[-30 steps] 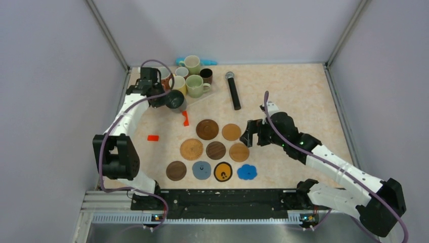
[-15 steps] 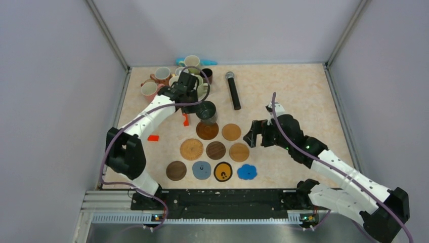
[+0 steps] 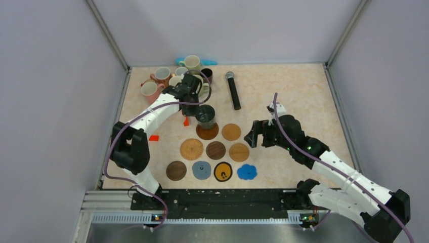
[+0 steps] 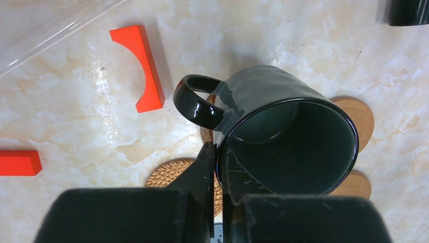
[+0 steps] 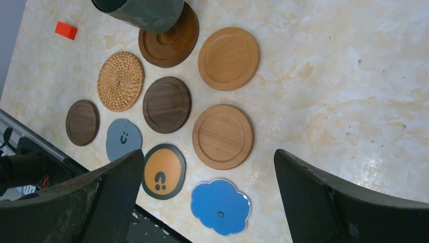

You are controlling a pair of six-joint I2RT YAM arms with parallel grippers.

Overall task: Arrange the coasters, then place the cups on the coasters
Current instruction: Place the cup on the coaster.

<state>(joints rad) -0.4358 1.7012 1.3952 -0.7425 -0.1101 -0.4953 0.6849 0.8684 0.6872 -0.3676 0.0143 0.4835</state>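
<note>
Dark green and glossy, the mug [image 4: 283,136] hangs from my left gripper [image 4: 217,152]. Its fingers [image 4: 200,172] are pinched almost together on the rim just beside the handle, one inside the wall and one outside. Left of it on the marble-patterned table [image 4: 76,116] lie a curved red piece [image 4: 139,66] and a red block [image 4: 19,162], both apart from the mug. The mug sits over the far edge of the large dark wooden coaster [image 5: 169,38] at the back of the layout; I cannot tell whether its base touches that disc. At the rear left the other cups [image 3: 162,75] stand clustered, with a black microphone [image 3: 233,90] lying to their right. Rightward through the discs come a small dark wood coaster [image 5: 82,122], a woven rattan coaster [image 5: 120,81], a grey-blue coaster [image 5: 124,139] printed with a little face, a walnut coaster [image 5: 167,105] and a black-rimmed yellow coaster [image 5: 163,170] bearing two dark marks. After them are an upper tan coaster [image 5: 228,58], a lower tan coaster [image 5: 222,136] and a blue cloud-shaped coaster [image 5: 220,206] with a tiny face. My right gripper [image 3: 253,134] stands spread wide just right of the tan discs, gripping nothing and touching none of them.
</note>
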